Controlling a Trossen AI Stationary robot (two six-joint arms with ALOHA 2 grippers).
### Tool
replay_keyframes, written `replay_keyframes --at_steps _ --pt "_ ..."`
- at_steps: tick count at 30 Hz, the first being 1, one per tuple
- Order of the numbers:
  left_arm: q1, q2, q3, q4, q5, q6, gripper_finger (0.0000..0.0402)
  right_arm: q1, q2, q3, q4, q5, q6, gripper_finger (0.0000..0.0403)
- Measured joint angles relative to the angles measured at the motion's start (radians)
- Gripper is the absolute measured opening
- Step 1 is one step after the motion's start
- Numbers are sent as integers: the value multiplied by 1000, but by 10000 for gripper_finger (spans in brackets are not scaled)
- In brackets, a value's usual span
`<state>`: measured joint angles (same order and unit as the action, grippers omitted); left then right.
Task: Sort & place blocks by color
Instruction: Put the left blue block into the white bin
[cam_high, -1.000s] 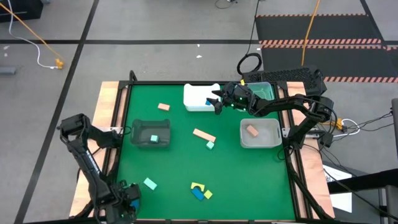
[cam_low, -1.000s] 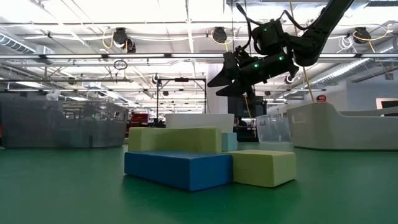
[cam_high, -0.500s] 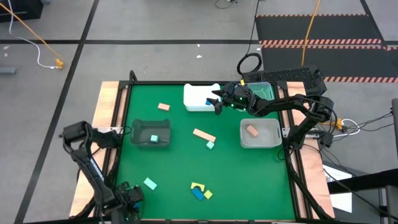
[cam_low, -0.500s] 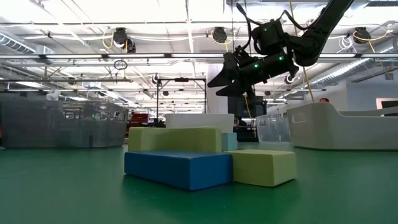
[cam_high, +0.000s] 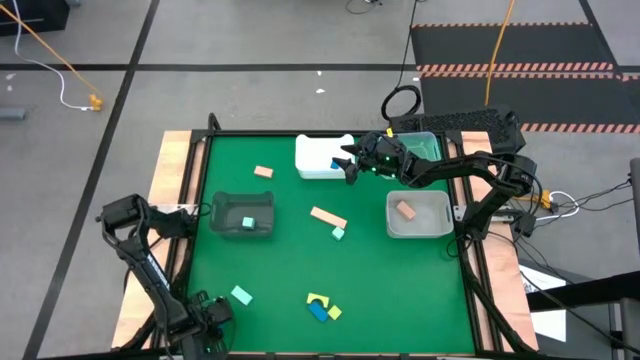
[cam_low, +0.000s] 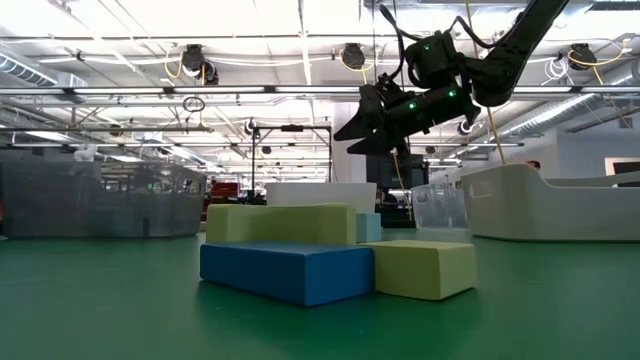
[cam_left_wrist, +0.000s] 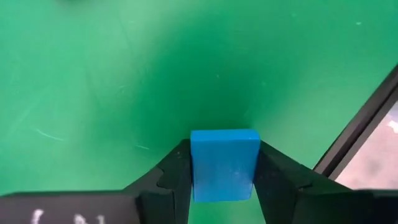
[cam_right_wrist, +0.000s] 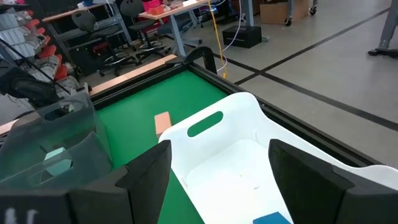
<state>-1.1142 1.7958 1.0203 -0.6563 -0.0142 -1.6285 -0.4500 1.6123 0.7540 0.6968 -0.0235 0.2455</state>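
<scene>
Blue block (cam_left_wrist: 224, 163) clamped between the 2 fingers (cam_left_wrist: 171, 180) of the left gripper (cam_high: 205, 318), low over green table (cam_high: 290, 260) at its near left corner, right gripper (cam_high: 349, 165) spread wide, empty, above white bin (cam_high: 318, 160) holding 1 blue block (cam_right_wrist: 272, 218).

Plenty of open green on the counter (cam_high: 290, 270) through the middle, between the dark bin (cam_high: 243, 215) on the left and the clear bin (cam_high: 418, 215) on the right. Only a tan bar (cam_high: 327, 217) and a small mint cube (cam_high: 338, 233) sit in that lane. The far edge is crowded: the white bin (cam_high: 322, 157) with the right claw (cam_high: 349, 165) hanging over its rim, so coming in there from above is blocked. The near edge has a blue-and-yellow cluster (cam_high: 322, 307) and a mint block (cam_high: 241, 295), with a clear gap between them. The left claw (cam_high: 205, 318) sits at the near left corner.
</scene>
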Motion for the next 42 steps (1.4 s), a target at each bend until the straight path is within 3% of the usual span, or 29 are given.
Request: replay_keyframes --at_steps 9,16,20,26,33,38,42 --pt "60 -39 -5 15 1 -54 133 0 0 0 5 -5 34 258" --pt "99 -170 -8 -97 -277 -146 133 0 0 0 47 -21 215 258" --pt "190 -246 -6 -188 -393 -78 133 -10 0 0 48 -132 365 258" --pt "391 -325 -6 -250 -471 209 133 -58 0 0 52 -380 550 258" --pt "675 -345 -6 -179 -576 638 133 -156 0 0 51 -623 704 258" --pt "871 -345 -5 43 -639 976 133 -204 0 1 55 -746 788 258" --pt "1023 -345 -5 324 -647 1295 133 -211 0 33 54 -846 828 258"
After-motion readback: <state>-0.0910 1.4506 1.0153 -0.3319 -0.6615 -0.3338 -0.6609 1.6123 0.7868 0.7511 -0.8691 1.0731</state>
